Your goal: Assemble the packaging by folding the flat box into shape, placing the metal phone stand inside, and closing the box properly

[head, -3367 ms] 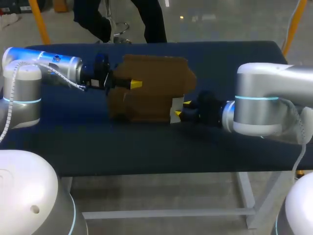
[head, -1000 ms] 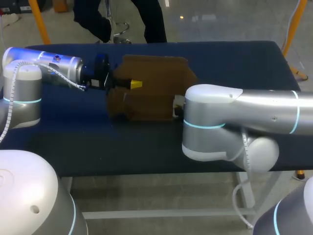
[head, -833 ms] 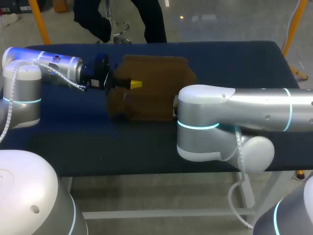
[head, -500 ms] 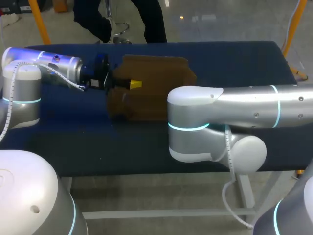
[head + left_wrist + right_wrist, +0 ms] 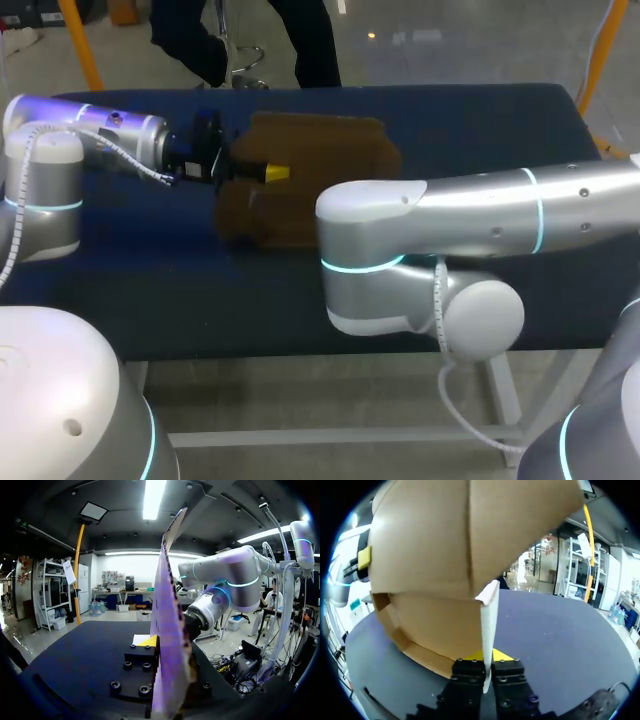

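The brown cardboard box (image 5: 300, 150) stands partly folded on the dark blue table (image 5: 150, 290). My left gripper (image 5: 272, 173) comes in from the left and is shut on one of the box's panels, seen edge-on in the left wrist view (image 5: 167, 630) beside one yellow fingertip (image 5: 150, 641). In the head view my right arm's elbow (image 5: 370, 250) hides the right gripper and the box's right side. The right wrist view has my right gripper (image 5: 487, 667) shut on a pale flap (image 5: 488, 610) that stands upright under the box's curved wall (image 5: 445, 540). No phone stand is in view.
My right arm's big elbow joint hangs over the table's front middle, right in front of the box. Bare blue table lies to the left front and along the far right.
My right arm's elbow has swung leftward across the front of the box and now covers its right part. The left arm and the box have kept still.
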Controlling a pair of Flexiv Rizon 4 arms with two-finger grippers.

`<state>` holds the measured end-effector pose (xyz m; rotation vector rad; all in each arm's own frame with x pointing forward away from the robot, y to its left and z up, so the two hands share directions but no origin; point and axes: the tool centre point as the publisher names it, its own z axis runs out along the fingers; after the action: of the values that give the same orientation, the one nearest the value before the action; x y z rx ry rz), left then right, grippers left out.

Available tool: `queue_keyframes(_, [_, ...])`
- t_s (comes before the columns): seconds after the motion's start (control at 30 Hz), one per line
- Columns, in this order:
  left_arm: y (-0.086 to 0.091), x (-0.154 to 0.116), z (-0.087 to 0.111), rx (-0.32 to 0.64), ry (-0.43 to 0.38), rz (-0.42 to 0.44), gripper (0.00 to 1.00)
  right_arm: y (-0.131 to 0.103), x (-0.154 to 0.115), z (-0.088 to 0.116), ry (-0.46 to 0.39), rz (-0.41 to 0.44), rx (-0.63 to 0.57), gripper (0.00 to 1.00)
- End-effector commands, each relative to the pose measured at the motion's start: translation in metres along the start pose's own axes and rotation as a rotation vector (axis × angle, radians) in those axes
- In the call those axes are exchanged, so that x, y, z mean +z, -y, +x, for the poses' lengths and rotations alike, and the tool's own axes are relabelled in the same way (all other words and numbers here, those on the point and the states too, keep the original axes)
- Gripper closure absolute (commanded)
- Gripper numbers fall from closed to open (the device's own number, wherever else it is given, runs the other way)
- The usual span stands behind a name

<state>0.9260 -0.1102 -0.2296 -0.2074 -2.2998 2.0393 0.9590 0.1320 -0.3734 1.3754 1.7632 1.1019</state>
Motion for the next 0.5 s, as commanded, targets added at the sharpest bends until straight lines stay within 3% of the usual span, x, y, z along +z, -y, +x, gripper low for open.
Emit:
queue_keyframes(0.03, [0.004,0.004,-0.001,0.008,-0.012,-0.043,0.0,0.0,-0.001,0.007,0.1,-0.003,0.001,1.0])
queue_keyframes(0.5, [0.015,0.005,0.013,0.07,-0.039,-0.115,0.0,-0.003,-0.011,-0.006,0.024,-0.004,0.035,1.0])
